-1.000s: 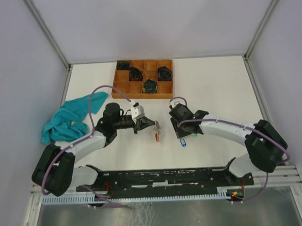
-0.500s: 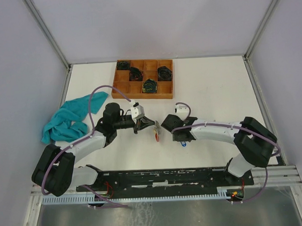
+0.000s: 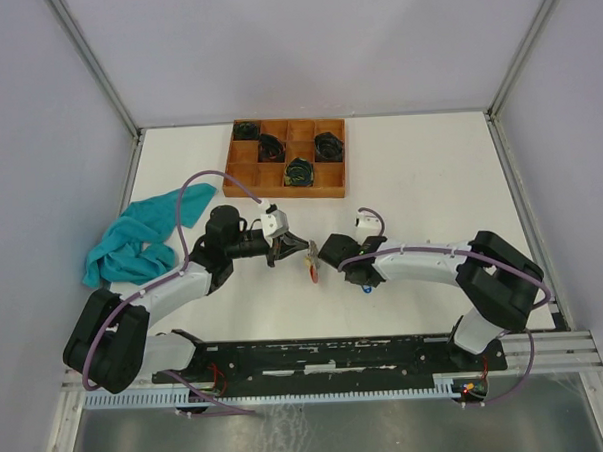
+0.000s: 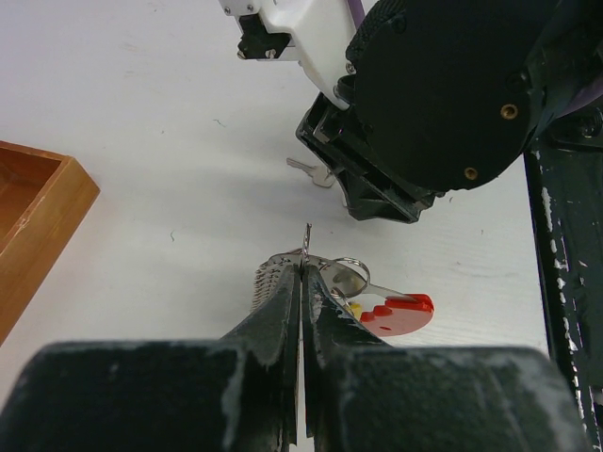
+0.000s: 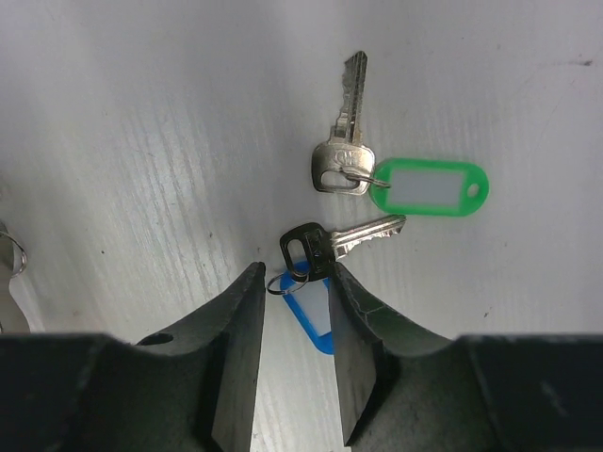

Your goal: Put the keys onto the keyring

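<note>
At the middle of the white table (image 3: 430,180), seen from above, the two arms meet nose to nose, the left gripper (image 4: 303,266) coming in from 9 o'clock and the right gripper (image 5: 294,275) from 3 o'clock. Its fingers pressed flat together, the left gripper pinches the keyring (image 4: 341,273): a thin metal edge pokes out past the tips. The ring's loop shows just at the 3 o'clock side of them in the left wrist view, with a red tag (image 4: 400,315) and a small yellow piece (image 4: 356,308) hanging off it. The right gripper points down at the table with its fingers spread. The ring and upper end of the blue-tagged key (image 5: 316,247) lie in the gap between them, and whether either finger touches the tag cannot be told. That key's dark head sits at the fingertips and its silver blade points toward 2 o'clock in the right wrist view. Just beyond it, toward 12 o'clock, the green-tagged key (image 5: 344,168) lies flat, blade toward 12 and tag out toward 3. Far across the table at 12 o'clock stands a wooden tray (image 3: 280,194) with black coiled bundles (image 3: 298,171) in several compartments, and a teal cloth (image 3: 137,243) lies crumpled at 9 o'clock.
</note>
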Controlling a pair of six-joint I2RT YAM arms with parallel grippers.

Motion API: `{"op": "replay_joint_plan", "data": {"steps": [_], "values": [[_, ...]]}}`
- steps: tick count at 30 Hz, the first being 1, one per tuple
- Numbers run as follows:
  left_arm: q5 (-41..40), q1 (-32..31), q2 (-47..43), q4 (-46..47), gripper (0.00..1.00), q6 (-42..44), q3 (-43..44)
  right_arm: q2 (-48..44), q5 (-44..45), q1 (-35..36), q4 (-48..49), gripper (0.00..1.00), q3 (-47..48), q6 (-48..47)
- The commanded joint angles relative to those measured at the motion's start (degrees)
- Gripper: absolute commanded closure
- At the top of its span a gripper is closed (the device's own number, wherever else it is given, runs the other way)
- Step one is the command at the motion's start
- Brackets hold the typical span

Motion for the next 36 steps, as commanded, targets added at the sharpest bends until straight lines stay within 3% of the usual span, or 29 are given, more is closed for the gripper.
{"op": "replay_joint_plan", "data": {"steps": [1,11,16,23,29,36], "values": [[-0.54,-0.23,-1.1,0.46,0.97,1.14,1.06,0.5,3.73,0.36,-0.71,0.6,2.26,4.4],[-0.88,-0.27,-1.0,0.59,0.97,1.26,1.03,1.49,2.83,0.37,-0.32,0.72,2.22,2.82],[-0.99,-0.25,-1.1,0.51,0.97,1.27,0.88,0.1,2.87,0.41,0.42,0.86,1.48,-1.86],[-0.98,-0.3,-1.18,0.51,0.97,1.26,0.99,-2.83,0.12,0.37,4.79,0.97,0.96,-18.36],[-1.04,-0.25,-1.19,0.51,0.97,1.31,0.89,-2.69,-6.15,0.35,8.51,1.0,1.17,-36.93],[-1.15,-0.27,-1.09,0.51,0.97,1.3,0.91,-1.1,-13.03,0.3,12.45,0.98,-0.69,-44.71]]}}
